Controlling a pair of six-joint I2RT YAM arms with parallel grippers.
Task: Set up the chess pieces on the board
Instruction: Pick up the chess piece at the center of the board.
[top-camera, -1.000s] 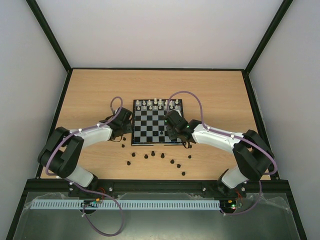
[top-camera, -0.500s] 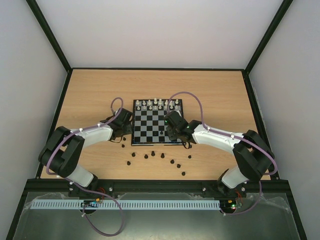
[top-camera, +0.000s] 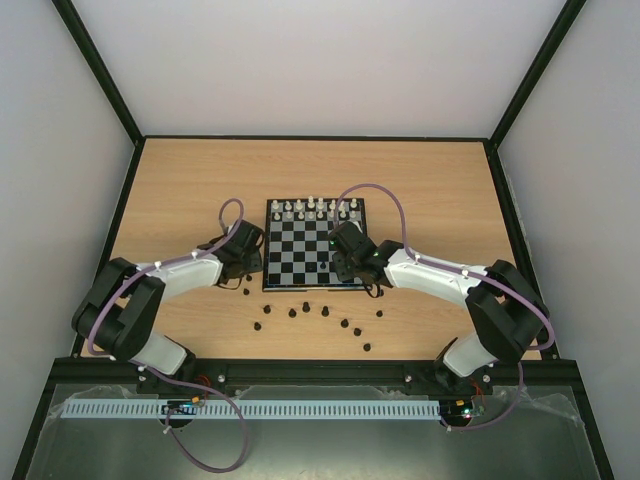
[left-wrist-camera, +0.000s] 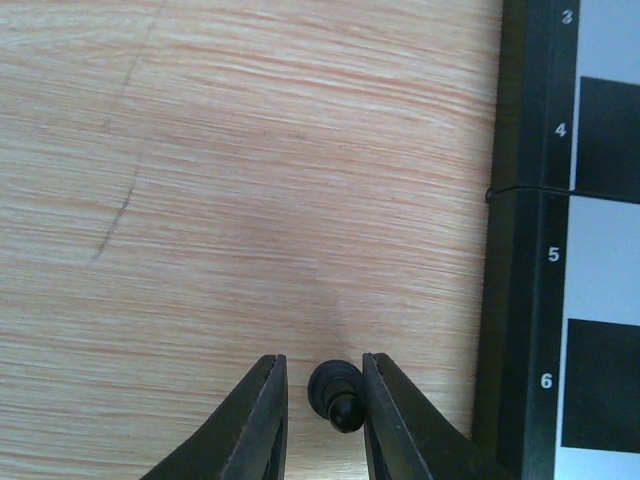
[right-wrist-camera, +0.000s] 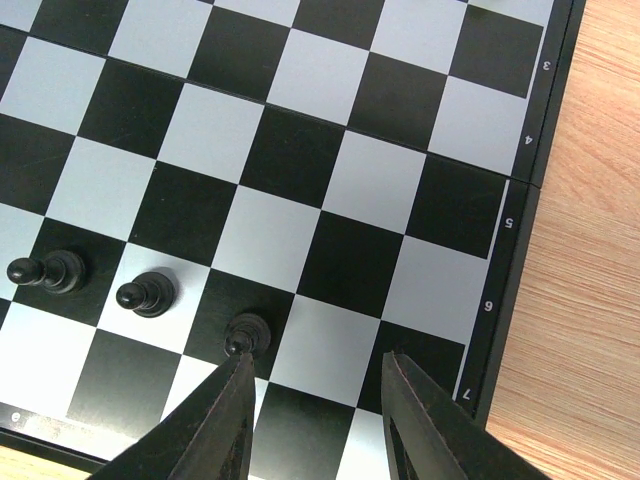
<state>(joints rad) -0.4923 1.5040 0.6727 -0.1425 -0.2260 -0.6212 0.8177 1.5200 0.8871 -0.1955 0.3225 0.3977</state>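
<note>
Three black chess pieces (right-wrist-camera: 145, 293) stood on the board (right-wrist-camera: 512, 250); about ten lay loose on the table (top-camera: 180, 180); left gripper (left-wrist-camera: 322, 365) bracketed a pawn (left-wrist-camera: 335, 395), seemingly not yet pinching; right gripper (right-wrist-camera: 318, 357) gaped empty.

My left arm (top-camera: 190, 270) and right arm (top-camera: 432, 273) both wear white shells between bulky black joints. A lilac cable (top-camera: 372, 184) loops over each. Wrist cameras show smooth, tapered black fingers (left-wrist-camera: 262, 430) entering from six o'clock.
</note>
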